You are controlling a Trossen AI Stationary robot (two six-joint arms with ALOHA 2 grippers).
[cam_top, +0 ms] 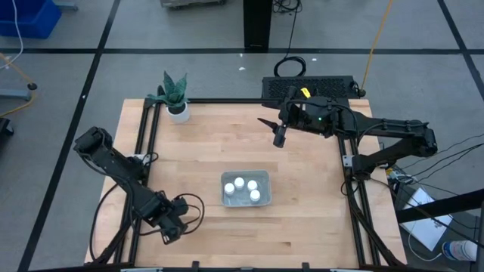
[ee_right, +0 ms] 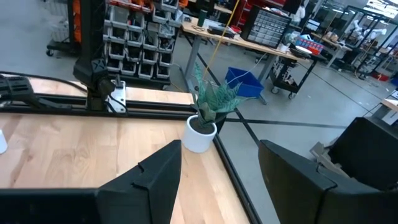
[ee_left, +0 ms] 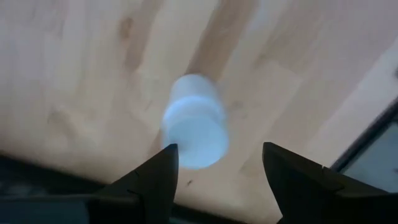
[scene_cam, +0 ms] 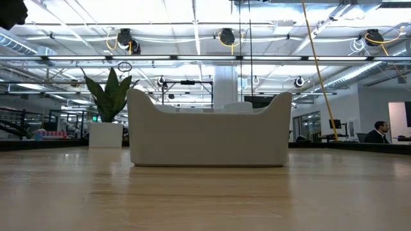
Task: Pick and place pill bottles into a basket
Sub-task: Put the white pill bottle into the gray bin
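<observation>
Wooden table (cam_top: 302,211) bears basket (cam_top: 227,198); potted plant (cam_top: 176,102); one upright pill bottle (ee_left: 194,121).

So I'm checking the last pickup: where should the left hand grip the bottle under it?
Grip the pill bottle across its round body just below the cap, coming straight down. It appears upright on the table, between the left hand's open fingers.

You see white pill bottles (cam_top: 245,189) in the pale grey basket (cam_top: 245,176) on a light, grained wood table (cam_top: 227,143) (black-railed); green leaves top the white pot (cam_top: 178,112).
</observation>
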